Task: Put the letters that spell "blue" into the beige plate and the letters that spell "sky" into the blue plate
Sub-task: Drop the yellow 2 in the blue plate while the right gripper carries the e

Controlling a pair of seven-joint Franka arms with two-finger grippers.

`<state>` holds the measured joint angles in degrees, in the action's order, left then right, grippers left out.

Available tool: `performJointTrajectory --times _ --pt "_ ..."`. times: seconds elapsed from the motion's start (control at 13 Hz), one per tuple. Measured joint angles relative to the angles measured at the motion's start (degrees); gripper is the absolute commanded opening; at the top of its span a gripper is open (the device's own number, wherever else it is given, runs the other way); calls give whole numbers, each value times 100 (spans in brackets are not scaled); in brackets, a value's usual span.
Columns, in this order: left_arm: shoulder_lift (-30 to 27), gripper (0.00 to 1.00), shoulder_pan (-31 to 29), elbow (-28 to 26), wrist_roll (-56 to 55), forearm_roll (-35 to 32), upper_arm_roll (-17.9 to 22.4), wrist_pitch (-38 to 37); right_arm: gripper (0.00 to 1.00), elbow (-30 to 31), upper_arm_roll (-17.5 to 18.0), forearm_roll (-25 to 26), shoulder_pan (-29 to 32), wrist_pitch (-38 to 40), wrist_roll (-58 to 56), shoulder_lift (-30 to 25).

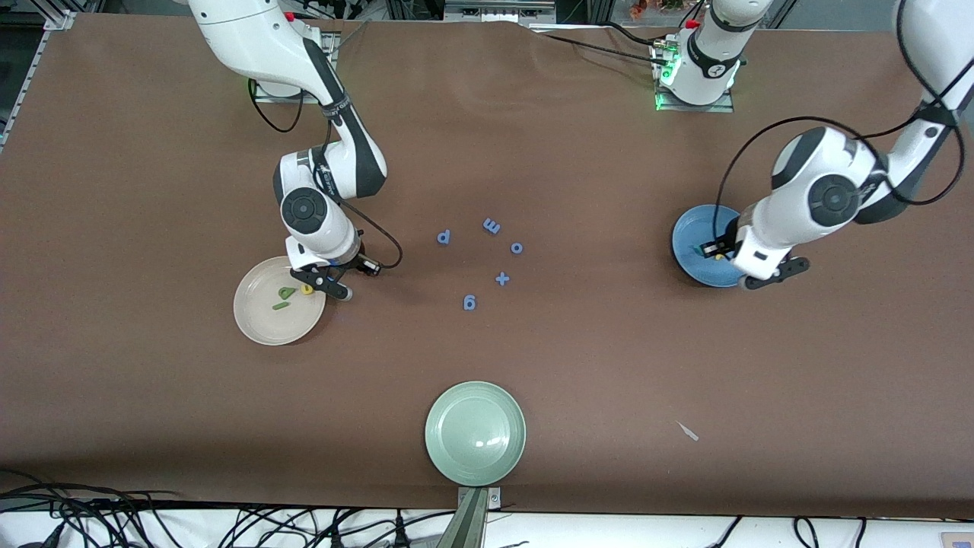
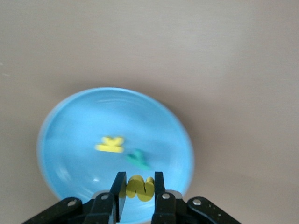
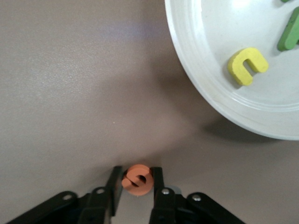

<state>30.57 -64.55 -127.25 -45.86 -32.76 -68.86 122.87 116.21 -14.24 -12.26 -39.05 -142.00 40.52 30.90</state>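
- The front view looks down from high across the worktop (image 1: 487, 152), facing both robot bases along its top edge, and takes in the whole surface.
- The left wrist view sits close above the blue plate (image 2: 70, 135), looking down past that arm's own jaws; the front view shows the same blue plate (image 1: 689, 236).
- The right wrist view looks down, close, at the rim of the beige plate (image 3: 196, 70), also seen in the front view (image 1: 262, 320).
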Motion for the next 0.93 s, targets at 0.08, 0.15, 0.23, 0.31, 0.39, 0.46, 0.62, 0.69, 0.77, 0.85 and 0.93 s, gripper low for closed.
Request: performJointTrajectory --times 0.08,0.15,0.23,0.31,0.39,0.46,0.62,0.69,0.77,0.85,0.93 --pt "0 24 -172 -180 44 -91 -47 167 16 0 -1 0 0 -1 -22 -10" --pt "1 27 -218 -368 51 -108 -52 356 16 -3 -3 0 0 -7 -45 -31" --pt "1 38 -213 -540 50 -108 -66 488 16 -19 -12 0 0 7 -73 -68" --pt "0 49 -208 -651 49 -108 -91 546 16 -92 -42 1 -1 152 -122 -112" --pt "0 61 -206 -709 45 -108 -108 557 16 -289 -138 1 -2 557 -250 -160" --pt "-1 68 -206 -724 42 -108 -112 562 17 -585 -318 1 1 1116 -485 -204" --pt "-7 75 -208 -712 -23 -108 -115 587 18 -1050 -727 1 64 1865 -1169 -248" --pt "-9 76 -211 -692 -94 -108 -136 599 19 -1104 -875 1 133 1975 -1544 -250" --pt "-10 77 -219 -632 -176 -108 -206 595 23 -1091 -988 1 222 2001 -1914 -236" --pt "-13 77 -233 -508 -339 -108 -332 536 37 -1063 -1056 1 345 2001 -2226 -208" --pt "-17 80 -242 -302 -494 -108 -492 370 54 -1023 -1078 0 482 2001 -2439 -181"
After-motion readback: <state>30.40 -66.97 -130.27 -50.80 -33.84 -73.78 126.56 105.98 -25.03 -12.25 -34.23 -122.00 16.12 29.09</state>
